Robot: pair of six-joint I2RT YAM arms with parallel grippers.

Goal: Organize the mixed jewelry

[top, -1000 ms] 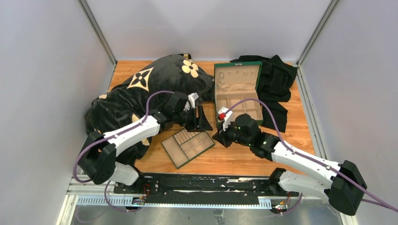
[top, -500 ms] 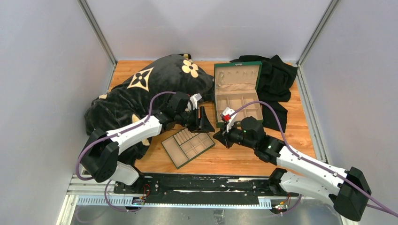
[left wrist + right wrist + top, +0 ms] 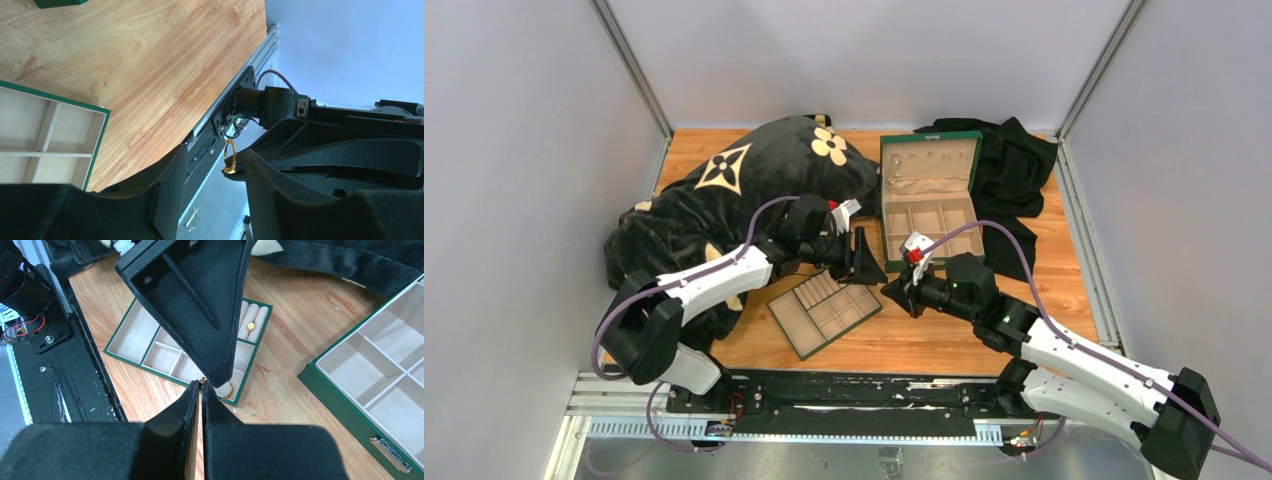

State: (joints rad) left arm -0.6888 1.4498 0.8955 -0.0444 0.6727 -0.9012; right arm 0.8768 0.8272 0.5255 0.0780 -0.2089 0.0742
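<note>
This looks like a handover. The right gripper [image 3: 201,390], pressed together, pinches the thin gold ring [image 3: 230,156] aloft near the flat green tray with beige compartments [image 3: 788,331]. The spread left gripper [image 3: 214,156] flanks the ring and probably needs to close next.

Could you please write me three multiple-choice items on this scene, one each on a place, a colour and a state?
1. Where does the flower-shaped gold piece lie?
A. on the green tray's rolls
B. in the green box
C. in the left gripper

2. What colour is the box's lining?
A. red
B. beige
C. white

3. How does the right gripper stand?
A. wide open
B. shut on nothing
C. shut on the gold ring

Key:
1 A, it rests on a roll in the tray's corner section.
2 B, every compartment shows beige.
3 C, its closed fingertips pinch the ring, beside the left gripper's finger.
</note>
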